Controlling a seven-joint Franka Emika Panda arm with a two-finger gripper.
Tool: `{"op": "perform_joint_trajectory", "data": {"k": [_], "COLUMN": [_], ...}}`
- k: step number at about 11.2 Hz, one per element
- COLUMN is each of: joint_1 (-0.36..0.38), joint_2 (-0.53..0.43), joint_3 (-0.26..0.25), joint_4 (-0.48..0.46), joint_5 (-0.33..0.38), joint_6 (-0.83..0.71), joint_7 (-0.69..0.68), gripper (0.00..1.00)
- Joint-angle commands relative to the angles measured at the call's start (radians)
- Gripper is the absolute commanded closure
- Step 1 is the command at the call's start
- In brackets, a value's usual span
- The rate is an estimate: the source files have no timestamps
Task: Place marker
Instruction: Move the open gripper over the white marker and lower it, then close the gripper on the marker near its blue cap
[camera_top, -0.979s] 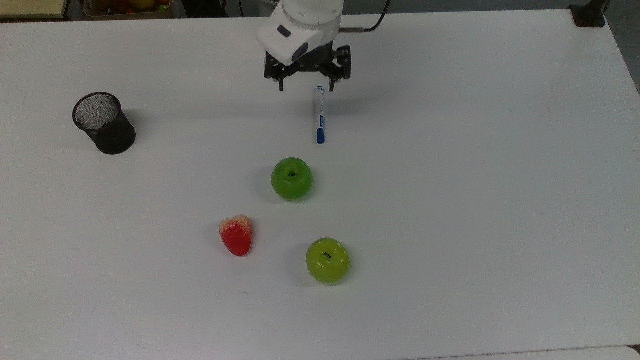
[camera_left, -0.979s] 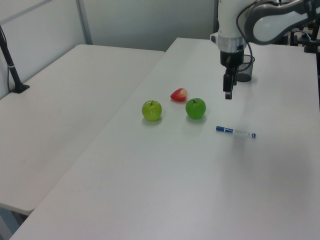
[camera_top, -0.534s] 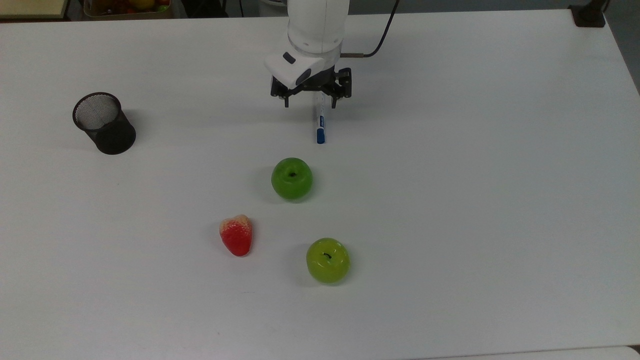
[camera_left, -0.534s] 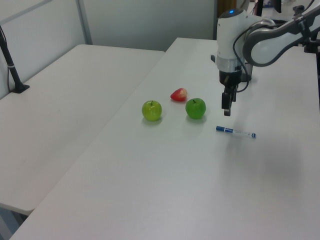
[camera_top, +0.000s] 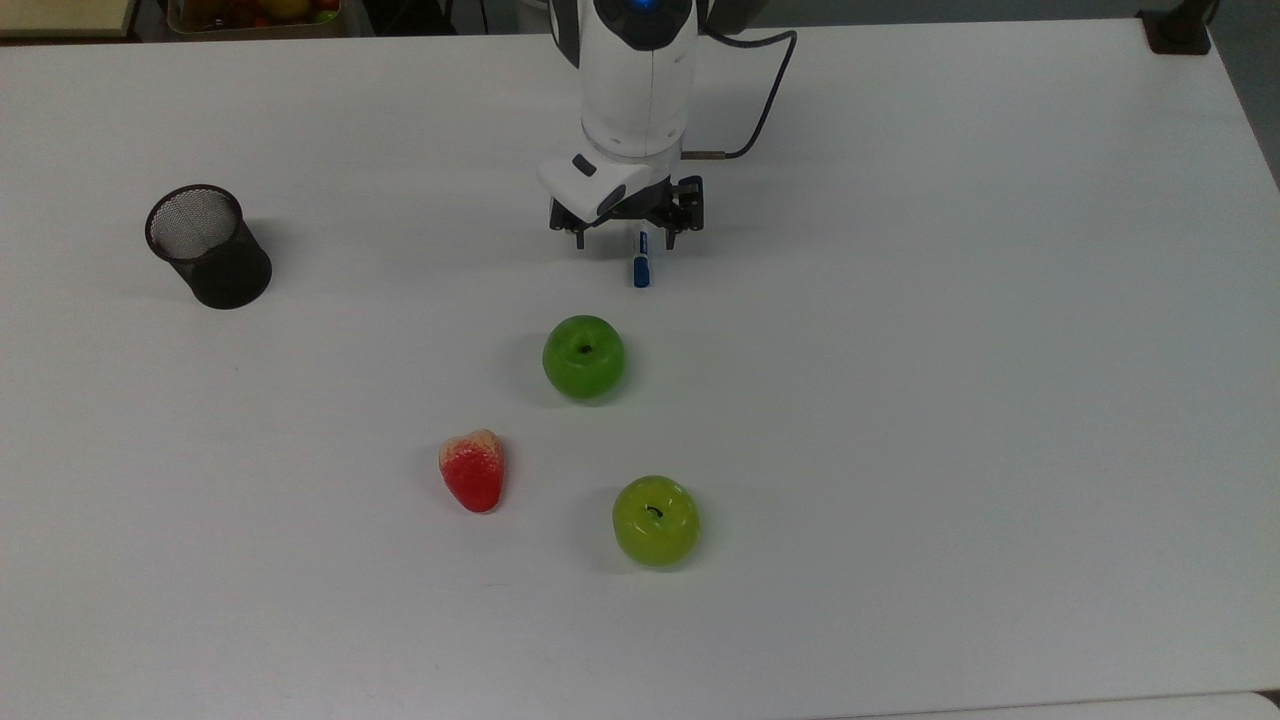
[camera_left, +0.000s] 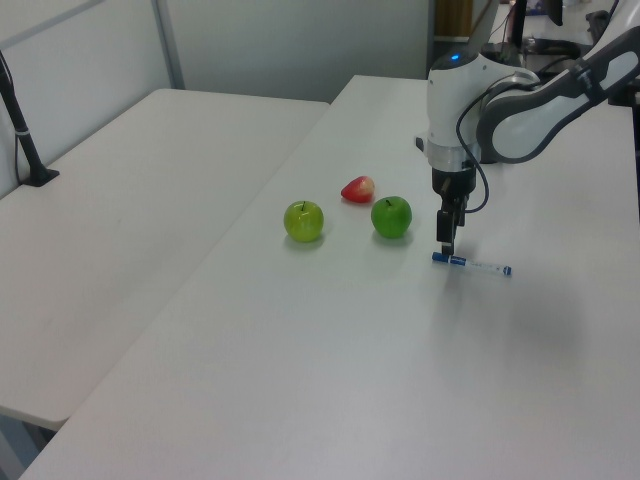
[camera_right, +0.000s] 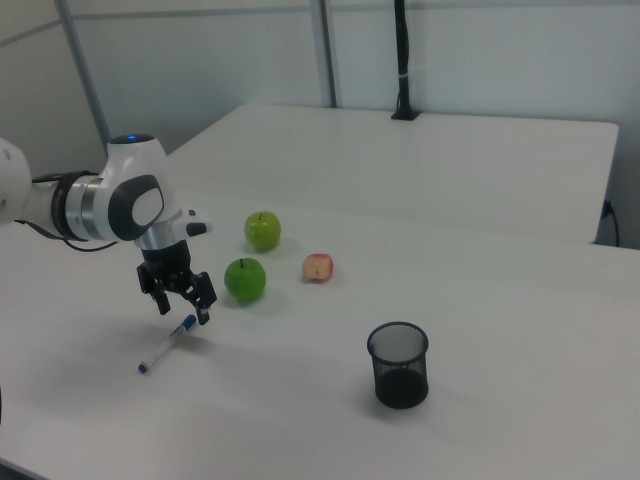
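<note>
The marker (camera_top: 641, 266) lies flat on the white desk (camera_top: 950, 350), its blue cap pointing toward the dark green apple (camera_top: 584, 357) in the top view, with the far part of its barrel under the end effector (camera_top: 626, 240). The main risk, as I judge it, is a poor grasp: the barrel is slim and round, so if the fingers come down off-centre or close near the capped end, the marker could roll away, pivot, or tilt once lifted. A descent that goes too low could also press the fingertips into the desk. A tilted hold would then make it awkward to drop the marker into the black mesh cup (camera_top: 209, 246), which stands well apart at the top view's left and seems the likely target. The end effector hangs just above the marker with its fingers spread wide, one on each side of the barrel in the top view; it holds nothing, and I cannot tell whether a fingertip touches the marker. The strawberry (camera_top: 473, 470) and the yellow-green apple (camera_top: 656, 520) lie nearer in the top view, well clear.
</note>
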Motion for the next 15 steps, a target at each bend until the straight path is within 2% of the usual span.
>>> {"op": "perform_joint_trajectory", "data": {"k": [1,8,9,15], "joint_1": [0.008,0.008,0.008,0.010], "joint_2": [0.015,0.047,0.055,0.057], "joint_3": [-0.002,-0.004,-0.004,-0.004], "joint_4": [-0.013,-0.010,-0.009,-0.010], "joint_5": [-0.008,-0.009,-0.008,-0.008], "joint_6": [0.053,0.087,0.087,0.107], "joint_7": [0.026,0.038,0.038,0.041], "gripper": [0.00,0.06,0.10,0.71]}}
